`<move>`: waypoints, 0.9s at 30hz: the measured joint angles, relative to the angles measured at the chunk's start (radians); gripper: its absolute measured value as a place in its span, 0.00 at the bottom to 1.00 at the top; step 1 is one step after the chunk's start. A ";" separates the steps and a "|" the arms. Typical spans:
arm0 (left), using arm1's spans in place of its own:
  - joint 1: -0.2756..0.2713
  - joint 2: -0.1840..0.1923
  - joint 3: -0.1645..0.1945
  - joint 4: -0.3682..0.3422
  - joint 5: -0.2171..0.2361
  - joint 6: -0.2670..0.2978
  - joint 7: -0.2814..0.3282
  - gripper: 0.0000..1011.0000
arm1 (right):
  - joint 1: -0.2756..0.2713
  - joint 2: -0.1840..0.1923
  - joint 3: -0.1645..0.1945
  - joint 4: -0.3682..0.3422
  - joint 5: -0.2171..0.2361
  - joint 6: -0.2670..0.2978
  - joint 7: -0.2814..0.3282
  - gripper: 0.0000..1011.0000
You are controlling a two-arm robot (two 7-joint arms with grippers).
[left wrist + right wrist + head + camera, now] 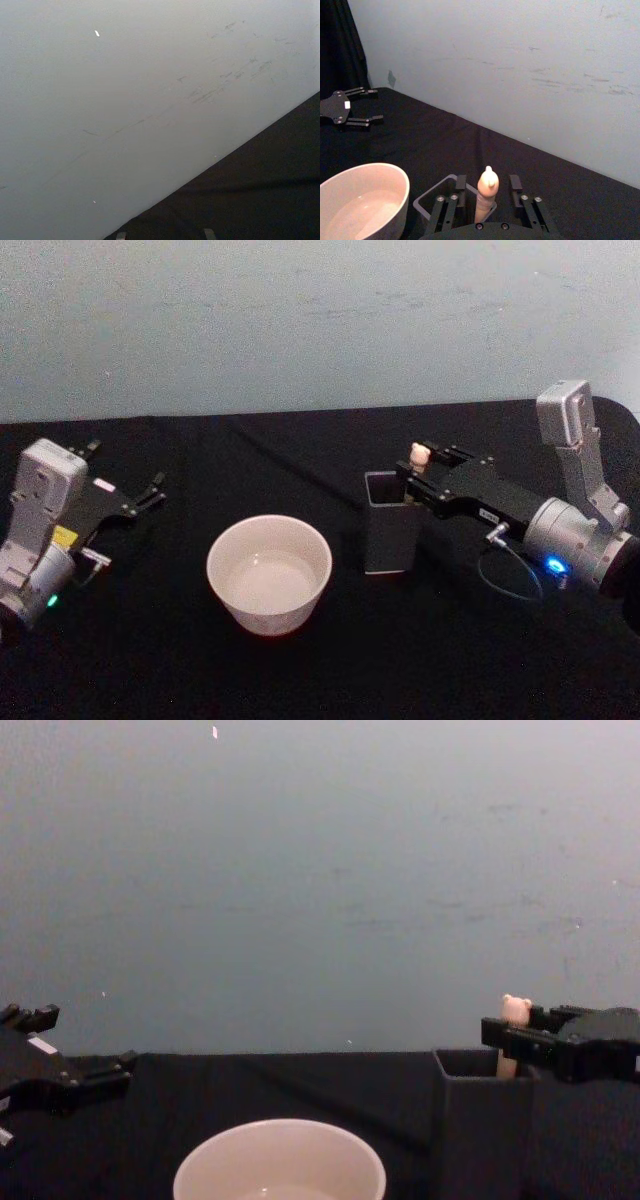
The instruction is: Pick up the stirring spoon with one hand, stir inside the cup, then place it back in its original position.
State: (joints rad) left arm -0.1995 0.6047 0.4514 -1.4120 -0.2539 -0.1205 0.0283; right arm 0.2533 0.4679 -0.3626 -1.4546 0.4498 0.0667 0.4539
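**Head view.** Right of centre, the right gripper point(422, 468) reaches over the dark grey holder point(390, 530). Its fingers are on either side of the stirring spoon point(420, 452), whose bear head stands up out of the holder. The cup point(268, 573) sits low in the middle, near the holder but apart from it, on the black worktop point(150, 670). The left gripper point(125, 468) is parked at the left edge with its fingers spread. We judge that a skewed lift could drag or tip the holder.

**Left wrist view.** We see wall and a wedge of worktop. The tips of the left fingers point(210, 233) sit well apart at the bottom edge. This view adds nothing about the spoon.

**Right wrist view.** At bottom centre, this view settles what the head view cannot. A gap shows on both sides of the spoon point(487, 195), so the fingers are spread around it and not yet pinching. A grip this high, near the rounded head, could slip or let the stick pivot. The cup point(360, 200), at lower left, seems to hold a little liquid, so a swinging stick might knock its rim or splash.

**Chest view.** Seen side-on at the right edge, the right gripper point(515, 1028) sits just under the bear head point(516, 1008) and above the holder's rim point(480, 1055). We think the spoon must rise fully clear before it crosses to the cup point(280, 1160), or its lower end may catch the holder's wall.
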 joint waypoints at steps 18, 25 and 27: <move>0.000 0.000 0.000 0.000 0.000 0.000 0.000 0.99 | 0.000 0.000 0.000 0.000 0.000 0.000 0.000 0.21; 0.000 0.000 0.000 0.000 0.000 0.000 0.000 0.99 | 0.000 0.000 0.000 0.000 0.000 0.000 0.000 0.21; 0.000 0.000 0.000 0.000 0.000 0.000 0.000 0.99 | 0.000 0.000 0.000 0.000 0.001 0.000 0.001 0.21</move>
State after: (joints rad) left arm -0.1995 0.6047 0.4514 -1.4120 -0.2539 -0.1205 0.0283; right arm 0.2530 0.4681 -0.3625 -1.4549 0.4506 0.0671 0.4549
